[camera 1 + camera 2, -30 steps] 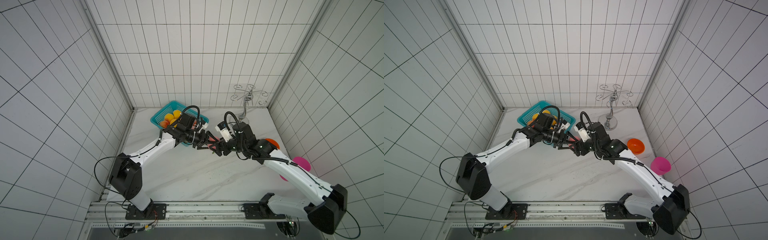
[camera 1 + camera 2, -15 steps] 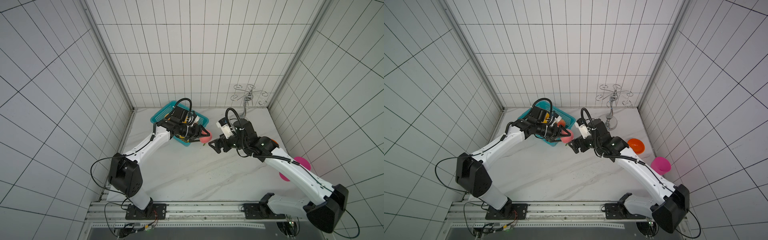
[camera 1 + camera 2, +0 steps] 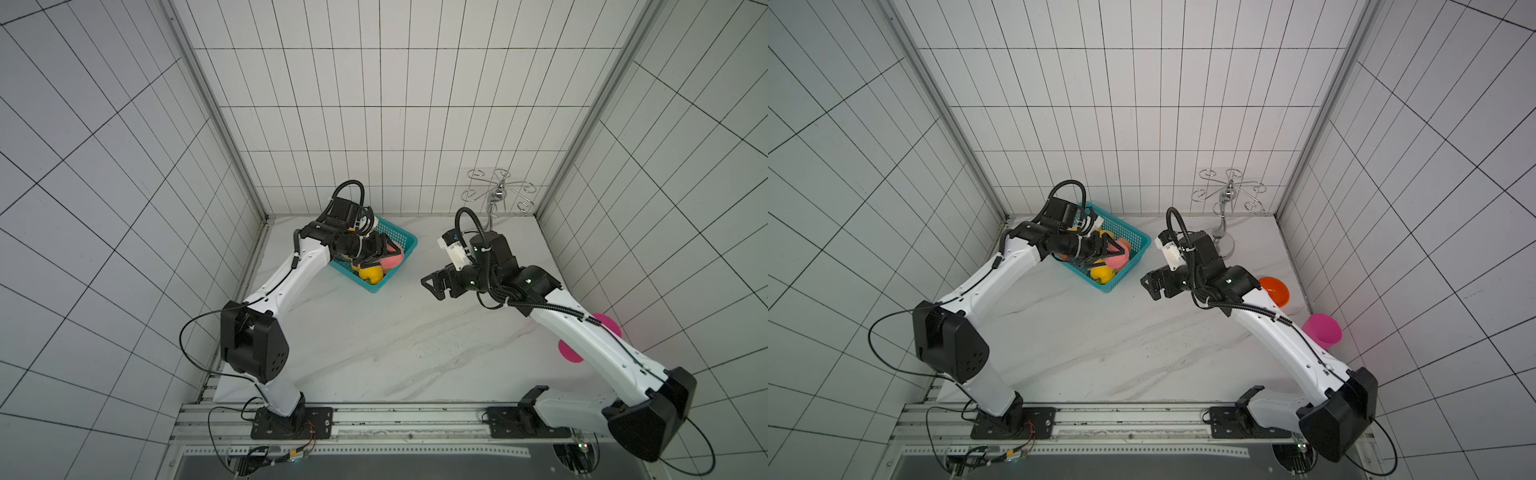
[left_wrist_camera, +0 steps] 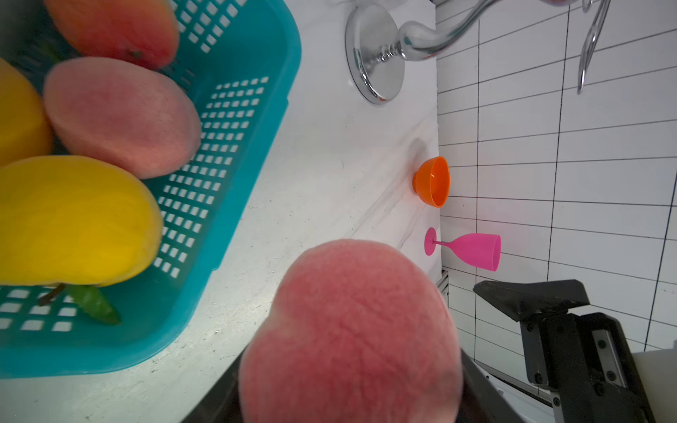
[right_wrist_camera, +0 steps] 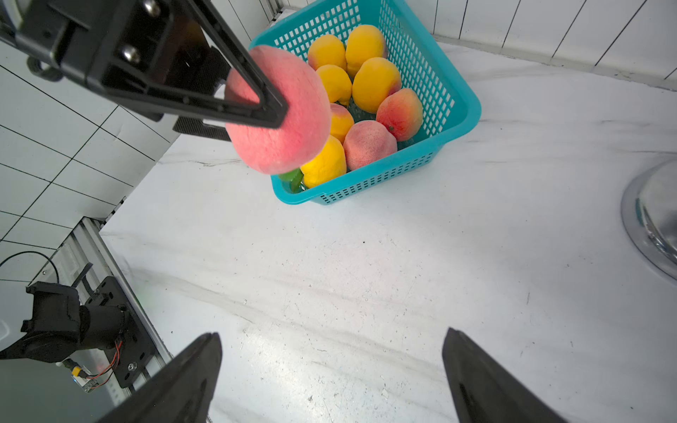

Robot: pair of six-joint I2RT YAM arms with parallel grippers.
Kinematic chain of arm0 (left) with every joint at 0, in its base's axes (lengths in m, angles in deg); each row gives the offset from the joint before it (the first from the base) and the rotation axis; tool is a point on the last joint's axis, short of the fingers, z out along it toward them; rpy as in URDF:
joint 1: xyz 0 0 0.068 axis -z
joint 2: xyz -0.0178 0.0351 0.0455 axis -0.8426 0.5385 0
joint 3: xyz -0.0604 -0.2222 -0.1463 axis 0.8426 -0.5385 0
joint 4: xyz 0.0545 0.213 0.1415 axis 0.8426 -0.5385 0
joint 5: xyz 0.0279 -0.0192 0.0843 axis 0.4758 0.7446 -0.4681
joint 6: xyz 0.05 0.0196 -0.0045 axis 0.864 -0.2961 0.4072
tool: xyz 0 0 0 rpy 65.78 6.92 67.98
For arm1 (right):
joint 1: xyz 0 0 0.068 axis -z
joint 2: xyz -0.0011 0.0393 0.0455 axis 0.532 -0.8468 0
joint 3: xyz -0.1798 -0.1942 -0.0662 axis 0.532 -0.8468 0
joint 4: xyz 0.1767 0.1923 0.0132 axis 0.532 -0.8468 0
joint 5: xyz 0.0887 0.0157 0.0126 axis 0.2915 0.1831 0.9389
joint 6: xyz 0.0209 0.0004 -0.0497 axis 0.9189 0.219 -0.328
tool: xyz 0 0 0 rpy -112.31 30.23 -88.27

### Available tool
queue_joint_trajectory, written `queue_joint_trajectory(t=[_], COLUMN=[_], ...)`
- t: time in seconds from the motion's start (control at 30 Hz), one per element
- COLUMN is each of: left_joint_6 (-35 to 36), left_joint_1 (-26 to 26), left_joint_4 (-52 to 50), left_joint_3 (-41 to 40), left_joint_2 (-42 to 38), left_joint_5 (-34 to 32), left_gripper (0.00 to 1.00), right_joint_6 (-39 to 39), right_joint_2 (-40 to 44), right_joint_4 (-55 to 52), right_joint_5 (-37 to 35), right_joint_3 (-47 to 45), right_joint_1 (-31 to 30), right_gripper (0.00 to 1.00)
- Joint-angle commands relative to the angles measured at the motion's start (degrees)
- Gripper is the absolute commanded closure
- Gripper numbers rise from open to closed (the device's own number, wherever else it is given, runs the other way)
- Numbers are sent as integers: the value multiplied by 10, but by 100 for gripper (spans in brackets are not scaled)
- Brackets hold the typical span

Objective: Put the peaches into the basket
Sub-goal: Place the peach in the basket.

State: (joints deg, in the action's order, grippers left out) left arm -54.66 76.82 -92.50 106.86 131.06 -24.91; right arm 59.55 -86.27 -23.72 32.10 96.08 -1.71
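A: Pink! In both top views the left gripper (image 3: 384,254) pinches a pink peach (image 3: 394,262) over the teal basket (image 3: 375,289).
B: Left wrist view?
A: Blurry peach, maybe beside the rim.
B: Right wrist view?
A: The right gripper (image 5: 332,332) is wide apart, empty. Inside the basket lie other peaches (image 5: 370,144).

Pink peach (image 5: 293,143) aloft near teal basket (image 5: 466,106) holding peaches (image 5: 375,84).

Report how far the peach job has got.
Done: at least eight peaches lie in the basket. In hand: the left hand holds a pink peach in the air by the basket's rim. The right hand is open and empty. Left: drop that peach in; no others show on the table.
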Motion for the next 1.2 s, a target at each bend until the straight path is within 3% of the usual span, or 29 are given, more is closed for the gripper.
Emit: queue_joint_trajectory(t=[0.0, 0.23, 0.43, 1.17], left_joint_6=[21, 43, 93, 163], left_joint_1=[-28, -88, -96, -84], left_joint_4=[-31, -60, -85, -66], left_joint_3=[39, 88, 129, 143], left_joint_2=[17, 54, 102, 191], left_joint_5=[-50, -135, -228, -343], left_gripper=[49, 48, 48, 46], right_joint_6=[4, 15, 15, 13], right_joint_2=[-4, -16, -18, -37], right_joint_4=[-33, -51, -64, -84], right_joint_5=[-18, -24, -32, -40], right_joint_3=[24, 25, 29, 43], right_joint_1=[11, 27, 36, 50], right_gripper=[2, 2, 2, 2])
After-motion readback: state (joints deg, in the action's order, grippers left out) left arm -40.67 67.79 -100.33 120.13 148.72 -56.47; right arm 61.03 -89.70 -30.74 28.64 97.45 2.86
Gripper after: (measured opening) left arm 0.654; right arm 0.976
